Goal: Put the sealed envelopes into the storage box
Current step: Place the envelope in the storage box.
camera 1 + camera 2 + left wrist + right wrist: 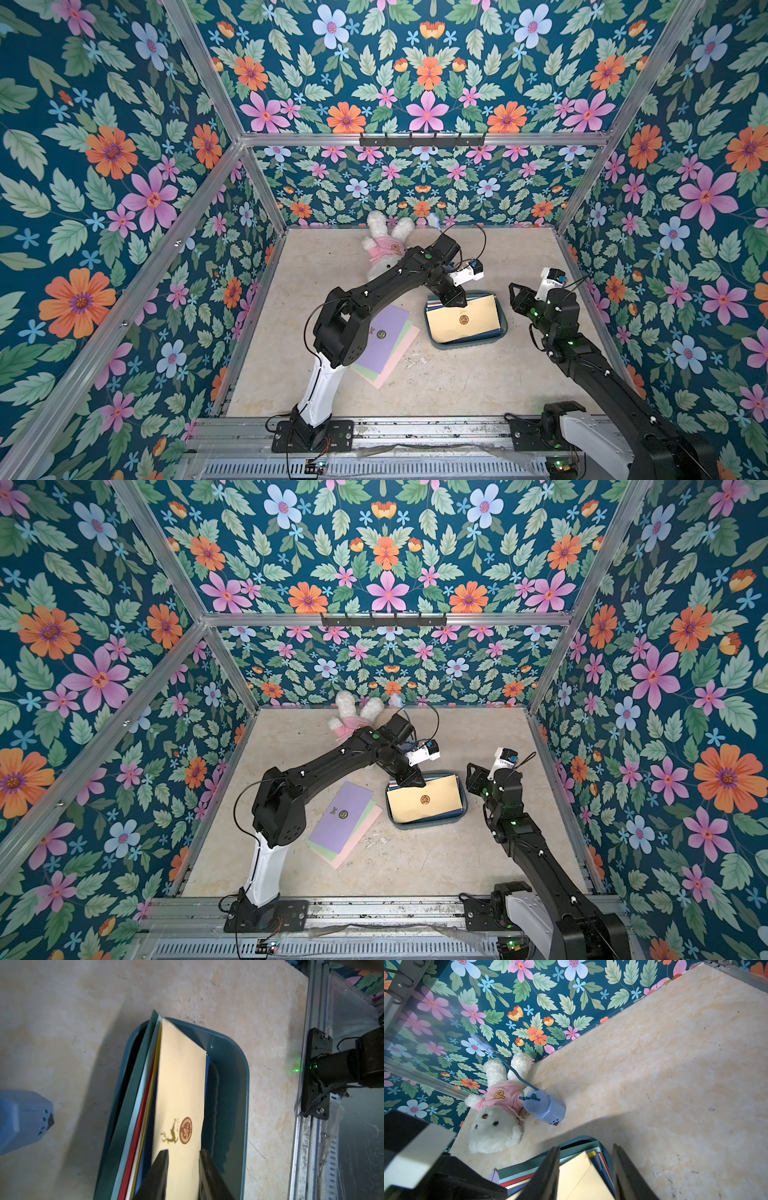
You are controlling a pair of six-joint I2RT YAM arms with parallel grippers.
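The dark teal storage box (469, 345) (428, 823) (239, 1053) (581, 1138) sits mid-table in both top views. A cream envelope (465, 318) (428, 800) (180, 1084) with a brown seal lies on top of several coloured envelopes (145, 1126) standing in it. My left gripper (451, 299) (184, 1152) hovers over the box's far edge, jaws apart, one on each side of the cream envelope's end. My right gripper (515, 291) (585, 1147) is open and empty just right of the box. A lilac envelope (386, 336) (340, 816) tops a green and a pink one on the table.
A white plush bunny (386, 245) (496, 1118) in pink lies by the back wall, with a small light-blue toy (546, 1108) (22, 1120) beside it. A black hook rail (422, 139) hangs on the back wall. Floral walls enclose the table.
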